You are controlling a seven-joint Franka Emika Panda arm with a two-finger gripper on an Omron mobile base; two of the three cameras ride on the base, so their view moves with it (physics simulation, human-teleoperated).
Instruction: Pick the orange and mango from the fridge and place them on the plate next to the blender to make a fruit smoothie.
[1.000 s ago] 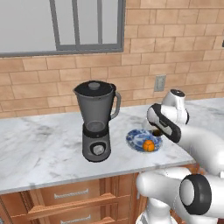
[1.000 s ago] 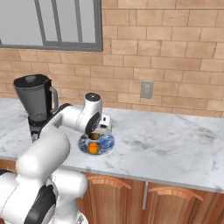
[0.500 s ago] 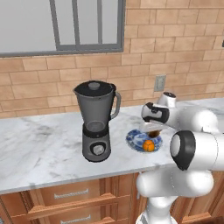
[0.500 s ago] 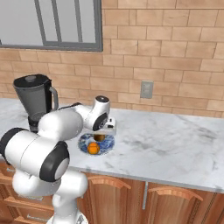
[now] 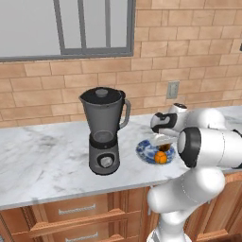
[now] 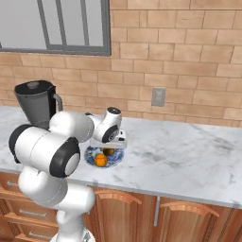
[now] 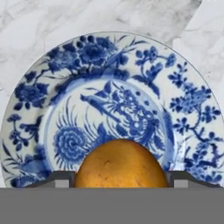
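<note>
Two fruits are sitting over the plate [image 5: 147,150] on the marble counter [image 5: 42,160]. Going left to right in the left base view, the blender [image 5: 105,130] is standing upright on the counter, near the plate but not touching it. Next, the plate is lying flat, just right of the blender's base. On its near edge the orange [image 5: 161,158] is resting, bright and round. Just behind it, the mango [image 5: 163,147] is sitting low over the plate, under the gripper [image 5: 164,142]. The gripper is pointing down, its fingers closing on the mango from either side; in the hand view the mango [image 7: 120,164] is bulging up between the two dark fingertips [image 7: 57,178], with the plate's [image 7: 109,78] blue pattern spreading behind it. Whether the mango is touching the plate is unclear. Farther right, a wall socket [image 5: 172,89] is sitting in the brick wall.
</note>
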